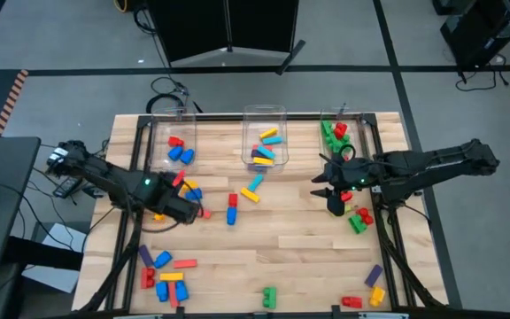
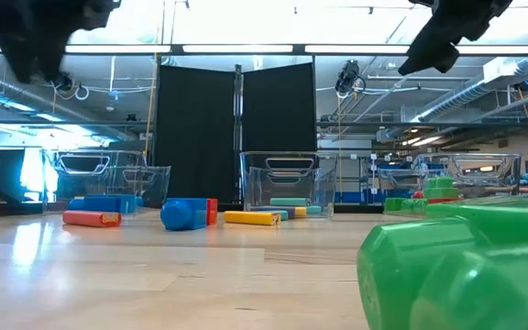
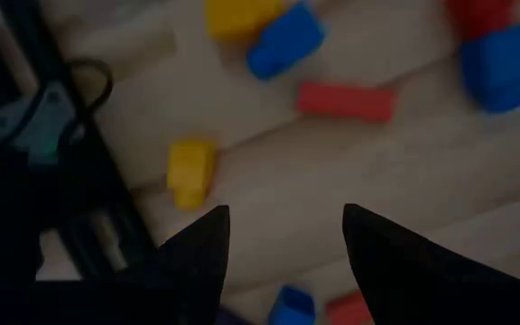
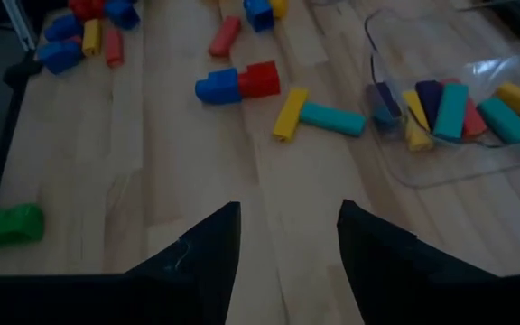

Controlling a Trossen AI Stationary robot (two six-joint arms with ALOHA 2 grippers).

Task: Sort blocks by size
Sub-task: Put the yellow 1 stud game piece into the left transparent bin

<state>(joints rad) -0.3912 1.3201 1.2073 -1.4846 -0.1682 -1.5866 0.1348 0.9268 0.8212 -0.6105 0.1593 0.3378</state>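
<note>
Coloured blocks lie scattered on the wooden table (image 1: 282, 239). A yellow block (image 3: 190, 171), a red one (image 3: 346, 99) and blue ones (image 3: 285, 41) rest flat on the wood below my left gripper (image 1: 187, 209), which hangs open and empty above the table's left part, pointing down. My right gripper (image 1: 331, 191) hovers open and empty at the right, slanting down toward a joined blue and red block (image 4: 237, 83) and a yellow (image 4: 290, 113) and a cyan block (image 4: 332, 119).
Three clear bins stand along the far edge: the left (image 1: 173, 142) holds blue and red blocks, the middle (image 1: 264, 137) mixed long ones, the right (image 1: 337, 133) green and red. More blocks lie near the front left (image 1: 166, 275) and front right (image 1: 366, 292). A green block (image 2: 466, 266) lies at the front edge.
</note>
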